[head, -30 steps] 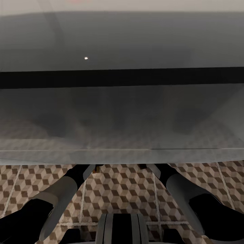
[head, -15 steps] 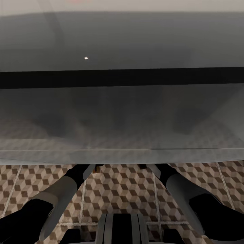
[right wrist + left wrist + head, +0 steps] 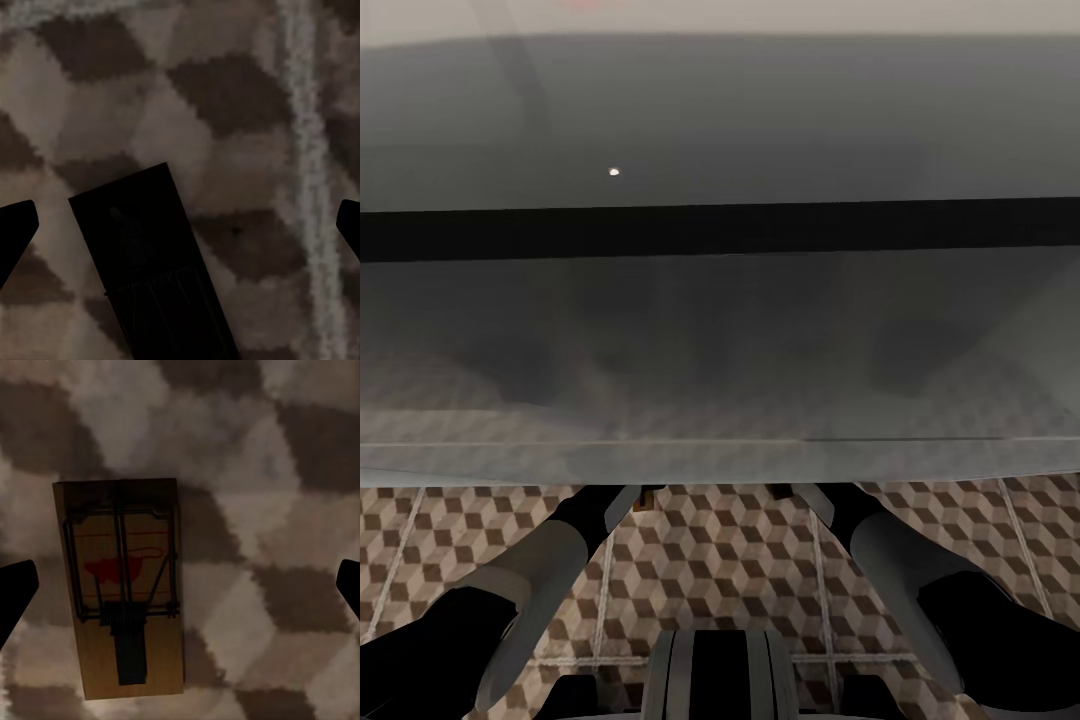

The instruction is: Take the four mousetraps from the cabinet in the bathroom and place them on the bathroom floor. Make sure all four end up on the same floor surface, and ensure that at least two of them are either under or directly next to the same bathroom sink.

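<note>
With both arms reaching under the sink [image 3: 720,340], each gripper's fingers [image 3: 15,592] are spread apart over a mousetrap [image 3: 124,585] lying flat on the floor [image 3: 262,510], apparently released there.

In the head view both forearms pass under the front edge of a wide pale vanity [image 3: 720,350], which covers the grippers and the patch of bathroom floor [image 3: 710,560] beneath it. In the right wrist view a flat rectangular board [image 3: 150,262] lies in shadow so deep that its wire and markings cannot be made out, and the picture's edge cuts off one end. The fingertips [image 3: 15,592] of the left gripper show as dark corners, cropped at the sides.
</note>
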